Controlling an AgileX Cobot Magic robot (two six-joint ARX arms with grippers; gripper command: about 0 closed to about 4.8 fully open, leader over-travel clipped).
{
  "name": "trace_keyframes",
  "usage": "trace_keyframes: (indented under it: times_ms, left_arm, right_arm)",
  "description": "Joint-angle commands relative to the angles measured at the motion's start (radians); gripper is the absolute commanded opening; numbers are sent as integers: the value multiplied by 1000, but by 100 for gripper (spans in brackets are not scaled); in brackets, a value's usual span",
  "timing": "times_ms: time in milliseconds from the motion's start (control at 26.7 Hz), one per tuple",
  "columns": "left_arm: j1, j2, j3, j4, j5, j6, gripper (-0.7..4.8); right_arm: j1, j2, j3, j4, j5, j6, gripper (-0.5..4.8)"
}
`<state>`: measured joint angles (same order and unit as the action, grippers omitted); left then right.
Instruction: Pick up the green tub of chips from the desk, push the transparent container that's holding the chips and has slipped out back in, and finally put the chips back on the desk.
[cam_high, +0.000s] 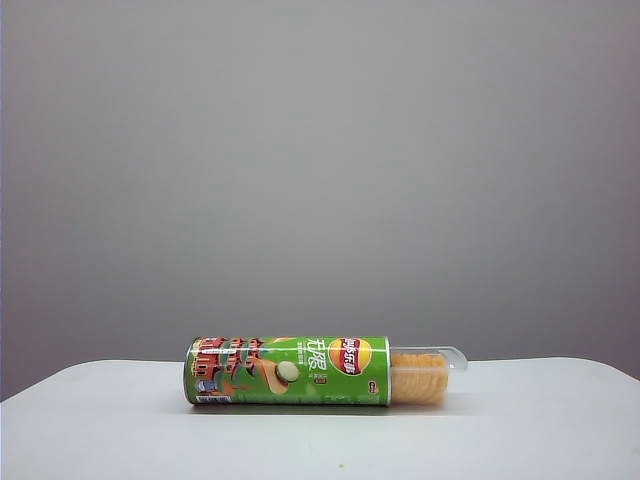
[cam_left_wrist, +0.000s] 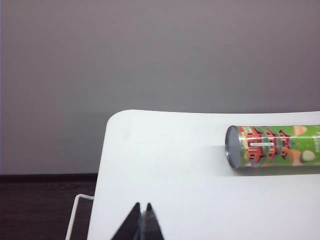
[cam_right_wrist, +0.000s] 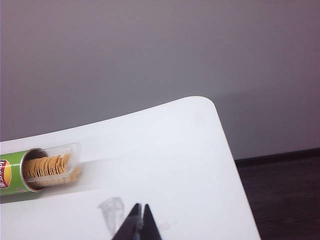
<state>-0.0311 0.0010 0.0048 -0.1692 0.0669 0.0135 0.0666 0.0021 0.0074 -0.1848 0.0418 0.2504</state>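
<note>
The green tub of chips (cam_high: 287, 370) lies on its side on the desk (cam_high: 520, 420), long axis running across the exterior view, roughly centred and slightly left of the middle. Its closed metal end faces left; the open end faces right. The transparent container (cam_high: 430, 372) sticks partway out of that open end, flared rim outermost, with the chips (cam_high: 418, 378) stacked on edge inside it — orange-yellow, visible through the clear plastic. Neither arm shows in the exterior view. Left gripper (cam_left_wrist: 142, 220): in the left wrist view its two dark fingertips are pressed together, nothing between them, sitting over the near edge of the desk and well apart from the tub, whose silver end cap and red pattern show further across the tabletop. Right gripper (cam_right_wrist: 139, 219): same picture from the right wrist view — fingertips together, holding nothing, over the near part of the desk, well clear of the container, which projects from the tub's mouth off to one side. A faint smudge (cam_right_wrist: 112, 212) marks the white surface just beside the right fingertips. A plain grey wall (cam_high: 320, 150) fills the background; dark floor (cam_right_wrist: 285, 195) shows past the desk corners in both wrist views.
</note>
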Motion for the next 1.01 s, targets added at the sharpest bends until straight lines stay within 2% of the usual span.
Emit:
trace_keyframes:
  times_ms: [38,338,525,638,788,825,900,1013]
  left_arm:
    - [2,0,2,-10,-3,4,-5]
    - [2,0,2,0,-6,5,-6]
    - [2,0,17,165,-37,-54,-6]
    - [2,34,87,170,-113,-56,-6]
    - [2,161,170,178,-111,-48,-6]
    - [2,211,195,193,-112,-42,-6]
    - [2,396,282,299,-107,74,-6]
    - [2,565,376,360,-103,163,-6]
  right_arm:
    - [0,0,-6,4,1,3,-8]
    - [0,0,-6,5,8,3,-8]
    - [-1,0,6,5,9,8,-8]
    - [-2,1,55,-3,42,9,-9]
    - [-3,10,119,24,127,9,-9]
    - [-3,21,132,33,153,8,-9]
    - [-6,108,177,75,203,7,-9]
    - [-19,227,217,111,185,8,-9]
